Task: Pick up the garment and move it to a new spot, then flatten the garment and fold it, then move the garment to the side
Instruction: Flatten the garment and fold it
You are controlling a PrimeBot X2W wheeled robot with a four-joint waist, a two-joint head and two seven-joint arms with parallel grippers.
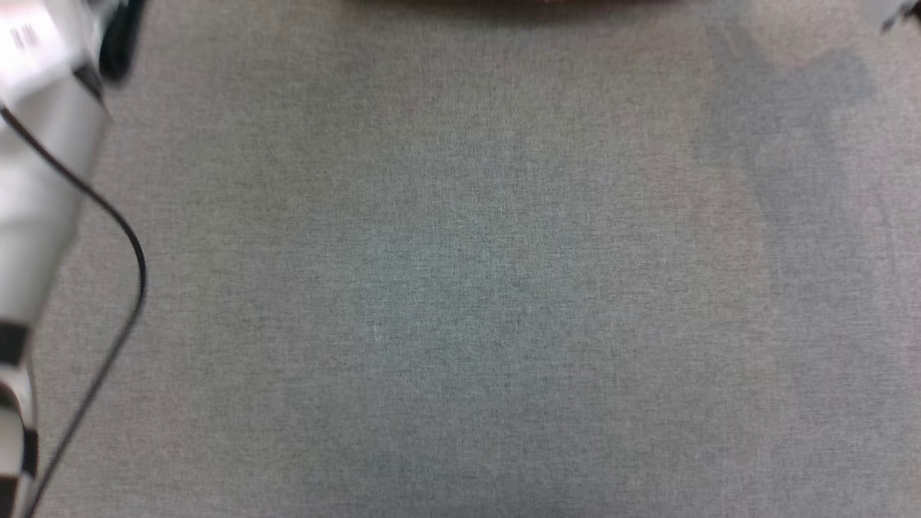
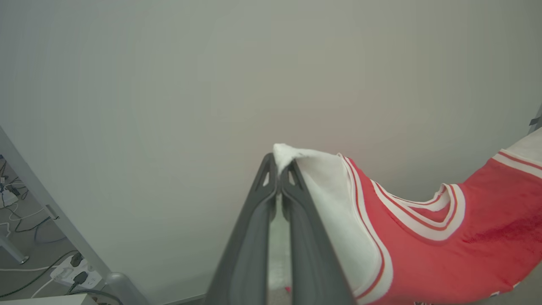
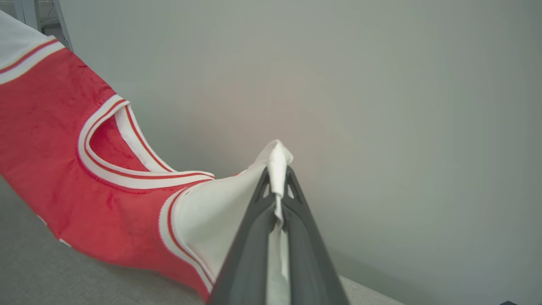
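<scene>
The garment [image 2: 444, 254], a red jersey-style shirt with white short sleeves and red-and-white striped trim, hangs in the air between the two arms, over the grey cloth-covered desk [image 1: 460, 302] and in front of a plain pale wall [image 2: 169, 84]. The left hand [image 2: 279, 167] has its two dark fingers pressed together on a bunched tip of white sleeve. The right hand [image 3: 277, 176] pinches the other white sleeve the same way, with a tuft of cloth poking out past its fingertips. Between them the red body sags in a shallow curve and the striped neckline droops open. Its lower edge hangs down toward the desk, though I can't tell whether it touches. To my eye the shirt is light and limp, with no stiffness at all, so it will drape and follow whichever hand pulls. The cloth looks slightly fleecy rather than slick, so a thin pinch should hold. Each hand has only a small bite, though, and I'd guess a sharp tug could slip it free. The sleeve ends seem sensible holds, since pulling them apart spreads the shirt across its width for laying flat.
</scene>
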